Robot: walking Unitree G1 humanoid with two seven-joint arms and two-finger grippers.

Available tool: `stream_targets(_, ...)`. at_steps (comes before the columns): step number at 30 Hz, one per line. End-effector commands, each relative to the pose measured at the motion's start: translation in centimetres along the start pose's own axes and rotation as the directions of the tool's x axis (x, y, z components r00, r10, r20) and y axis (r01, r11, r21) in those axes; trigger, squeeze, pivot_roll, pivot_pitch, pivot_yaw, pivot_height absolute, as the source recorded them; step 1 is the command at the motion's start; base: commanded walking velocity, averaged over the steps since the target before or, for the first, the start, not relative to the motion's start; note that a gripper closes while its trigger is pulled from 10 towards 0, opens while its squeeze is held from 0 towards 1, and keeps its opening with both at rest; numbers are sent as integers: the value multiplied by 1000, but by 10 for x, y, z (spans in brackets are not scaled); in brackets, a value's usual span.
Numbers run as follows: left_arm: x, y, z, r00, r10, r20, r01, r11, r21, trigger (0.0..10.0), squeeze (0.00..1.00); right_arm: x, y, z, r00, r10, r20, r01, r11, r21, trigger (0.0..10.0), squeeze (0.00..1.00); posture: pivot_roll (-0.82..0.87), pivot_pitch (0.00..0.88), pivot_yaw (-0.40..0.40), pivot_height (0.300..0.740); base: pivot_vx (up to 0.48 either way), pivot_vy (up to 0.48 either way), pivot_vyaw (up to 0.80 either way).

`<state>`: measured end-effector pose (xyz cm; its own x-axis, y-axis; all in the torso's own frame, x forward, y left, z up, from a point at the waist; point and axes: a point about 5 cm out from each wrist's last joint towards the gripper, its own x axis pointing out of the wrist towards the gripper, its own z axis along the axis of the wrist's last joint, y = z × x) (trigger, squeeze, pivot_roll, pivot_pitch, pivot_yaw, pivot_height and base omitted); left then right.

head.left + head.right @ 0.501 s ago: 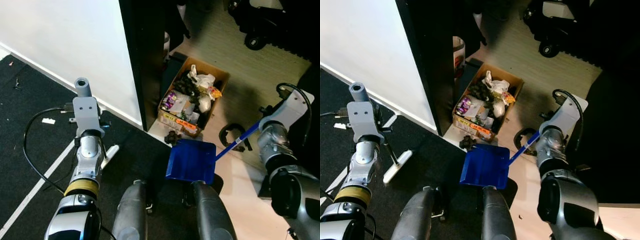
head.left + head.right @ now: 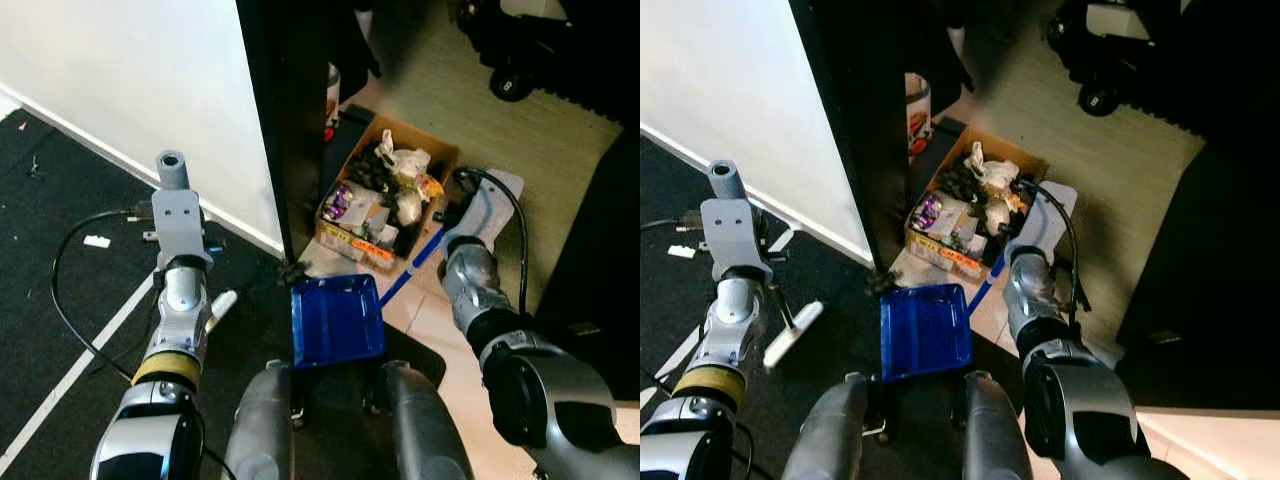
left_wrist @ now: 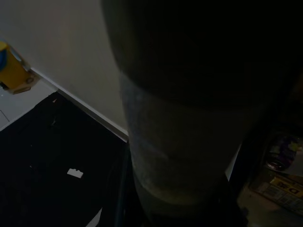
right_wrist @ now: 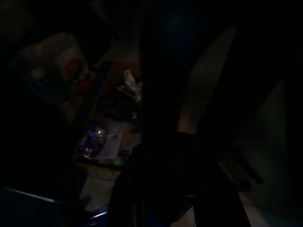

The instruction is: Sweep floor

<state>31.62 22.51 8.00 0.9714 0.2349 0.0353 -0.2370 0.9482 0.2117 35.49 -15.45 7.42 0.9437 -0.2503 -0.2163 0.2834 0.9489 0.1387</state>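
Beside the cardboard box [image 2: 385,198] of rubbish: blue dustpan [image 2: 336,320] now swung from right of the box's near corner to just below it, mouth close to a dark clump of debris [image 2: 291,271]. Right end effector [image 2: 452,225] carrying its handle, grip hidden, cannot tell. Left end effector [image 2: 170,170] apparently around the broom pole, white head [image 2: 793,334] on black carpet. Pan placed; sweeping-in probably next.

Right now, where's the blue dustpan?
In the left eye view the blue dustpan lies on the floor just ahead of the robot's legs, at the dark mat's edge, with the cardboard box of trash just beyond it to the right.
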Motion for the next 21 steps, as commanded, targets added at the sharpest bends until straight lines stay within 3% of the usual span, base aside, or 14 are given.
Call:
stream_targets(1, -2, 3, -5, 1000, 10, -16, -10, 999, 31, 10000, 0, -4, -9, -19, 996, -25, -86, 22, 999, -38, 10000, 0, 40, 264, -51, 740, 0, 0, 0)
stream_targets(5, -1, 7, -9, 998, 45, -44, -43, 998, 51, 10000, 0, -1, -12, -14, 996, 7, -90, -10, 999, -30, 10000, 0, 36, 262, -57, 740, 0, 0, 0)
stream_targets(10, 2, 9, -7, 995, 95, -41, -92, 994, 56, 10000, 0, 5, -31, -1, 995, -85, -54, 84, 996, -20, 10000, 0, 29, 261, -56, 740, 0, 0, 0)
stream_targets(14, 9, 5, 4, 994, 107, 11, -108, 993, 56, 10000, 0, 8, -29, 11, 993, -115, 1, 115, 993, 25, 10000, 0, 10, 271, -60, 740, 0, 0, 0)
stream_targets(16, 17, 1, 18, 992, 98, 79, -102, 993, 52, 10000, 0, 10, -30, 22, 989, -138, 53, 138, 990, 7, 10000, 0, -7, 279, -64, 740, 0, 0, 0)
stream_targets(19, 20, -1, 25, 990, 93, 105, -98, 994, 45, 10000, 0, 11, -31, 26, 985, -156, 70, 156, 988, 5, 10000, 0, -7, 279, -64, 740, 0, 0, 0)
stream_targets(21, 28, -10, 37, 988, 63, 141, -64, 998, 1, 10000, 0, 12, -40, 31, 976, -197, 92, 200, 979, -26, 10000, 0, -46, 310, -62, 740, 0, 0, 0)
